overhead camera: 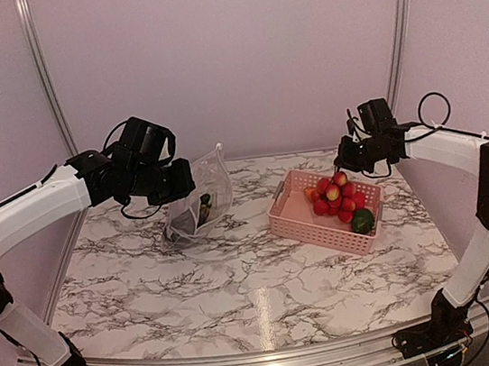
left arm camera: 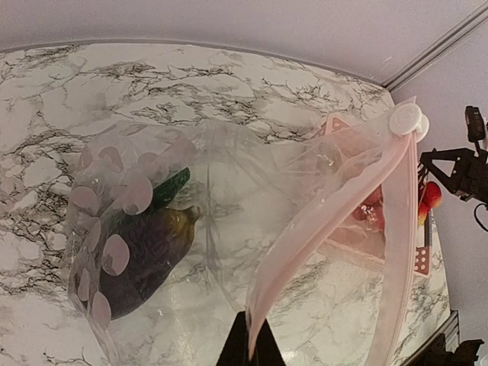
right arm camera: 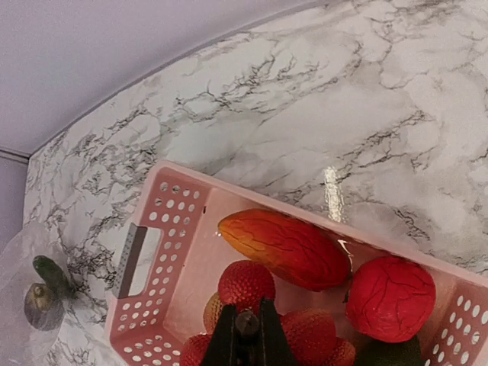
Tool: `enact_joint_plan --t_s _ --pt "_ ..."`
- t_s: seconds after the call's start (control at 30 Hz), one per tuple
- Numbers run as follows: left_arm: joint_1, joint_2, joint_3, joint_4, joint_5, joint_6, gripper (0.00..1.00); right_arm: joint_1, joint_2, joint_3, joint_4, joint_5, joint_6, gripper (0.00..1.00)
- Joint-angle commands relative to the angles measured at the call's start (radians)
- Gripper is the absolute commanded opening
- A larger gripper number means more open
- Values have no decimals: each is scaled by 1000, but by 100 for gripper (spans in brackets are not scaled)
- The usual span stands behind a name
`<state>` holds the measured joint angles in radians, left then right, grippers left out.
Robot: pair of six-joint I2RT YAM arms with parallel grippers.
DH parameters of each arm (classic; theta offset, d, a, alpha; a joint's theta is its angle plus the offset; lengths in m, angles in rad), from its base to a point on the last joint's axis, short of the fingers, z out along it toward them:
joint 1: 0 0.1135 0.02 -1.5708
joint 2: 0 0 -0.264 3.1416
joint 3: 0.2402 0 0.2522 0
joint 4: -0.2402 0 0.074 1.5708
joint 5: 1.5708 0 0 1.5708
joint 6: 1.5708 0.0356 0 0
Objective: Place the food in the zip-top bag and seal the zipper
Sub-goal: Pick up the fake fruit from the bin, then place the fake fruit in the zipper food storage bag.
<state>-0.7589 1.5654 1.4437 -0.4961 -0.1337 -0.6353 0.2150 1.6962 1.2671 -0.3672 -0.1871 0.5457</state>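
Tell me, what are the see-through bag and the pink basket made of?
The zip-top bag looks like thin, soft clear plastic film: it crinkles, glints, and the aubergine shows through it. The pink basket looks like rigid moulded plastic, fairly matte: even colour, neat rows of holes and a handle slot.

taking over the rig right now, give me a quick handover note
Left gripper: shut on the mouth edge of the zip-top bag, holding it up and open.
Right gripper: over the pink basket, fingers closed, apparently pinching the stem of the bunch of red fruit.
Done: aubergine and cucumber are inside the bag.
Left: mango, red fruit and round green piece are in the basket; zipper not sealed.
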Motion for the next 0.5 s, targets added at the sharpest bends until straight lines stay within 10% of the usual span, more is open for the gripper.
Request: enact_joint_plan --t_s 0.0,0.47 --pt "4 46 35 18 27 -5 0 62 -170 51 3 0 -50 0" --pt "7 146 101 57 88 -83 0 286 -252 188 234 -138 103 0"
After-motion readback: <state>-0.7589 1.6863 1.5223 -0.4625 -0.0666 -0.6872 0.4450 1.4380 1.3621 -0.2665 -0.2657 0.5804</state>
